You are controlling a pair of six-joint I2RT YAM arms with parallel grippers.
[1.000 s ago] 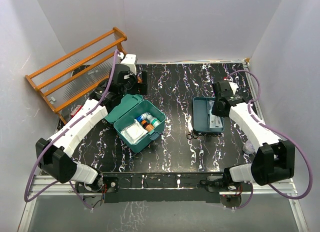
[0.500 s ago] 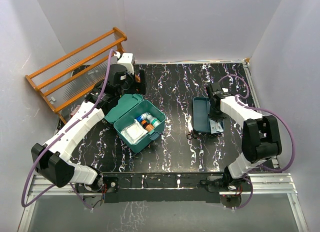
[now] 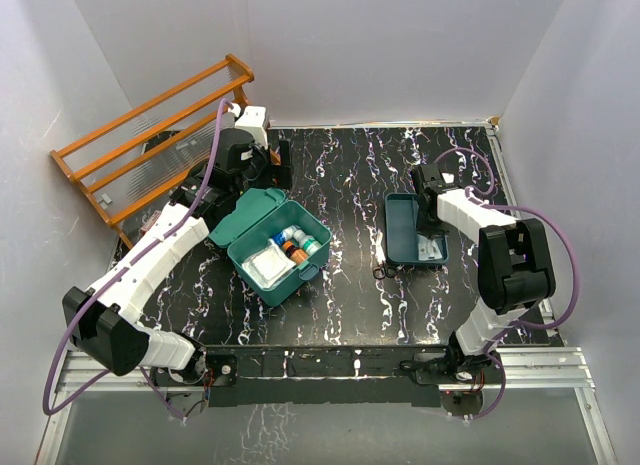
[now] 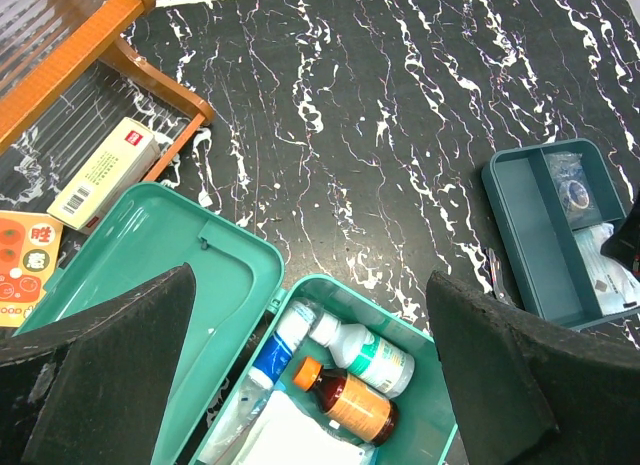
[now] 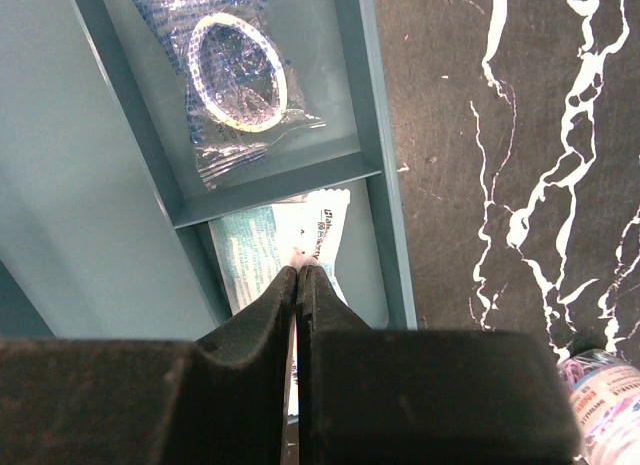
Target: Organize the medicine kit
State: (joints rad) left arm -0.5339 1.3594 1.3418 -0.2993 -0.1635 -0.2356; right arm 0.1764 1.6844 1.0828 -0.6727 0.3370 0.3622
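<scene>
While the right gripper is pressed shut, its tips touching a white sachet in the divided teal tray, the left gripper hangs spread wide and empty above the medicine kit. The kit sits lid-open on the worktop, holding an amber bottle and a white bottle side by side. The tray lies well to the kit's right, and an orange rack stands behind the kit.
</scene>
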